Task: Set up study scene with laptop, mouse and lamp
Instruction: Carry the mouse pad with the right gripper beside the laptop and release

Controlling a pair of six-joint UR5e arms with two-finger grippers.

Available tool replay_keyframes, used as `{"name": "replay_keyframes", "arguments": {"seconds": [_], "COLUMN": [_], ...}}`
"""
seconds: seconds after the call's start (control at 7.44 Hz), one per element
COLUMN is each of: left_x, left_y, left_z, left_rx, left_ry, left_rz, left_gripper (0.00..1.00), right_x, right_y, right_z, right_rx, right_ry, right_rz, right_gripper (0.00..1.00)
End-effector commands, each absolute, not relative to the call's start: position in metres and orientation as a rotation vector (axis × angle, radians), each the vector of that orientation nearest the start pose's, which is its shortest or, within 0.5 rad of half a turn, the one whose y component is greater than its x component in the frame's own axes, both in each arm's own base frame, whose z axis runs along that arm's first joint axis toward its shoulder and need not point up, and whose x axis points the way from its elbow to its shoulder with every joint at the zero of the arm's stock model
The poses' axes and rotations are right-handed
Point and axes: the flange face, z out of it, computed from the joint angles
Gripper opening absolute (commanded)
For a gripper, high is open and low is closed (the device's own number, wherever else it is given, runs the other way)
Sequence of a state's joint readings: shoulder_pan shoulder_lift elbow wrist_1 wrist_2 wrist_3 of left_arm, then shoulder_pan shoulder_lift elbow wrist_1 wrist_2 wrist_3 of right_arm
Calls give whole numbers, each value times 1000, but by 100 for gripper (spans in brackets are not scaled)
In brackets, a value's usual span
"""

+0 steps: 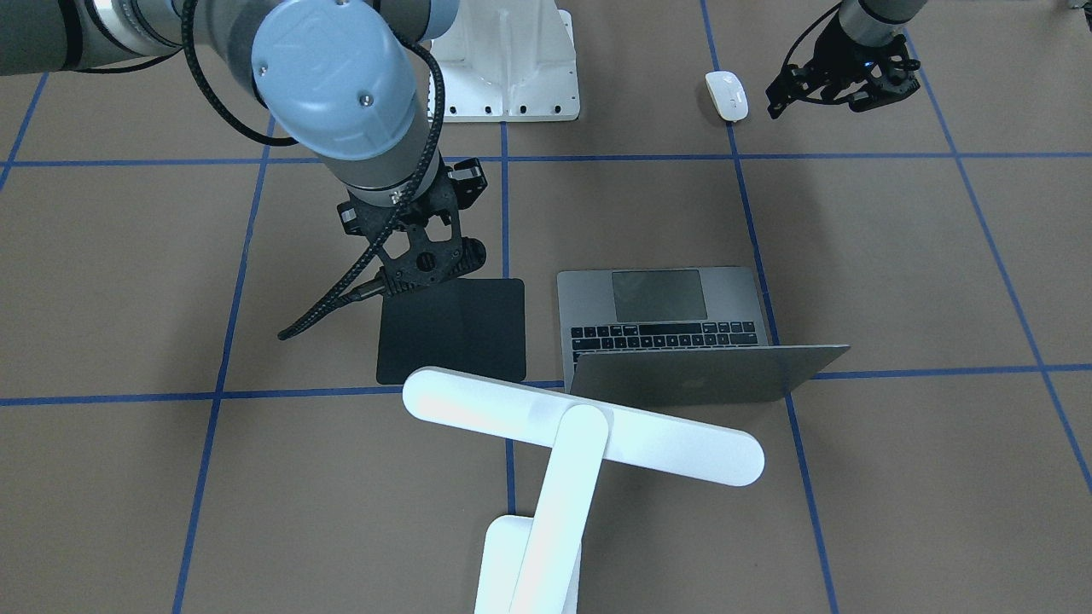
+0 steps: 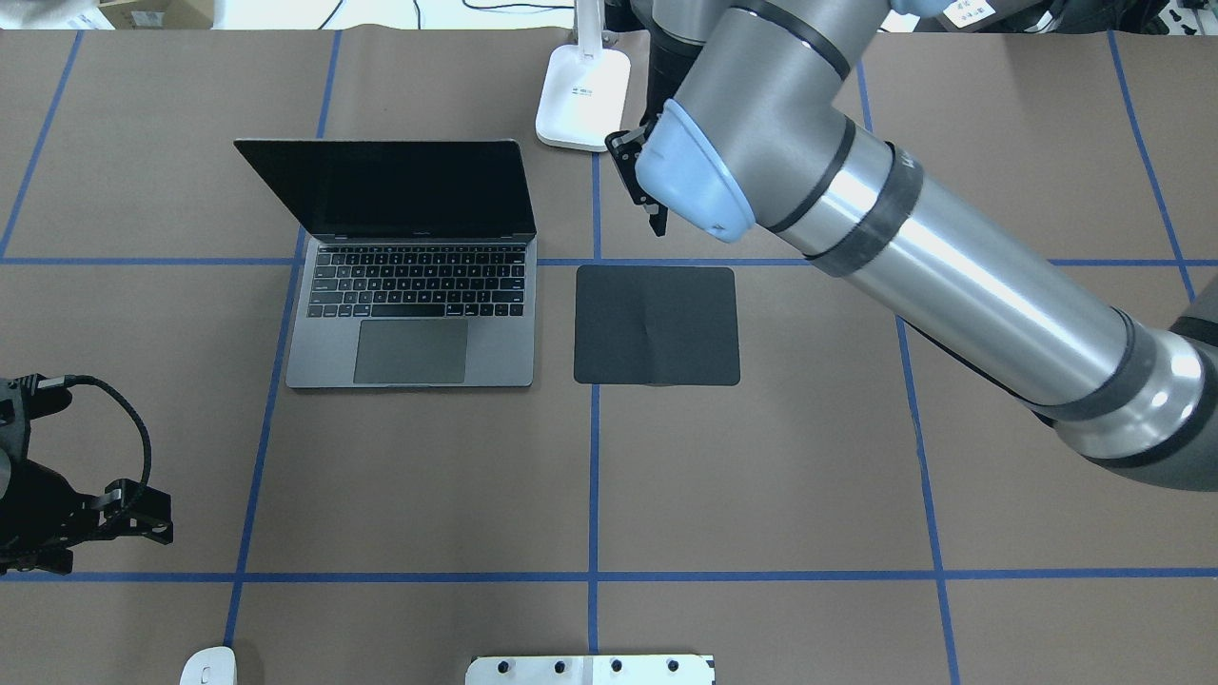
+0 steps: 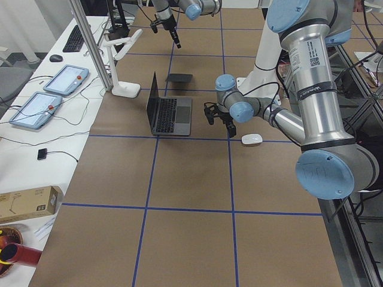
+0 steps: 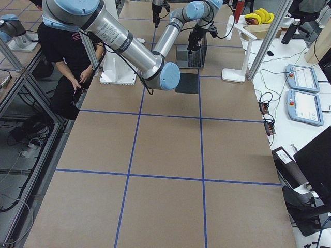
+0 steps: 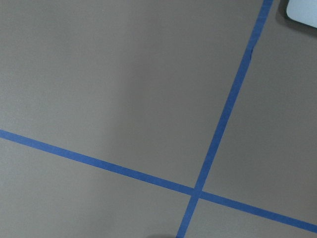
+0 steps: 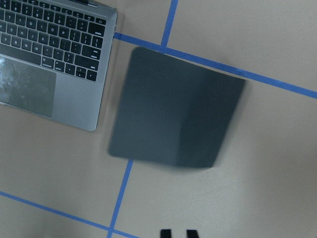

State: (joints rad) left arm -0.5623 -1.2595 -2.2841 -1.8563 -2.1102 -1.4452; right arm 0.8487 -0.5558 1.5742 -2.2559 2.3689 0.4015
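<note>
The grey laptop [image 1: 682,333] [image 2: 409,285] stands open on the brown table. The white lamp [image 1: 580,435] stands behind it, with its base [image 2: 582,95] at the far edge. The small white mouse [image 1: 727,94] [image 2: 207,666] lies near the robot's side. My left gripper [image 1: 817,98] [image 2: 95,538] hovers just beside the mouse, open and empty. A corner of the laptop shows in the left wrist view [image 5: 304,10]. My right gripper [image 1: 408,281] [image 6: 178,233] hangs above the edge of the black square pad [image 1: 452,331] [image 6: 176,121], its fingertips close together and holding nothing.
A white ribbed pedestal [image 1: 512,68] [image 2: 590,669] stands at the robot's edge of the table. Blue tape lines cross the brown surface. Beyond the lamp side of the table, a white bench [image 3: 54,89] holds tablets and cables.
</note>
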Motion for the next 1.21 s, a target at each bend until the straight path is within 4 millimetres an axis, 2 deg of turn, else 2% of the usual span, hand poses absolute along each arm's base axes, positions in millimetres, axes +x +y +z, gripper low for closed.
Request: {"name": "replay_keyframes", "arguments": {"seconds": [0.0,0.13,0.4,0.54,0.67,0.81,0.94,1.08], "left_x": [269,281,306,314,317,325,330,345], "left_y": [-256,-243,-217,-207,-205,-198,-195,-190], "left_z": [421,422,422,425,436,443,449,457], "left_rx": [-275,-298,-353,-395,-419,-429,-438,-472], "left_ry": [797,785,777,796,799,801,803,783], "left_rz": [-204,-167,-118,-75,-62,-41,-39,-69], "left_gripper": [100,100,99,99,100,100,100,99], "right_x": [-366,-359,-351,-346,-345,-351,-354,-354], "right_y": [-516,-514,-508,-508,-510,-510,-508,-507], "right_z": [118,116,143,167,177,177,187,191], "right_rx": [-67,-31,3,53,79,73,53,51], "right_ry": [-848,-826,-834,-812,-783,-781,-773,-771], "right_rz": [-458,-456,-460,-462,-458,-463,-463,-463], "right_gripper": [100,100,100,100,100,100,100,100]}}
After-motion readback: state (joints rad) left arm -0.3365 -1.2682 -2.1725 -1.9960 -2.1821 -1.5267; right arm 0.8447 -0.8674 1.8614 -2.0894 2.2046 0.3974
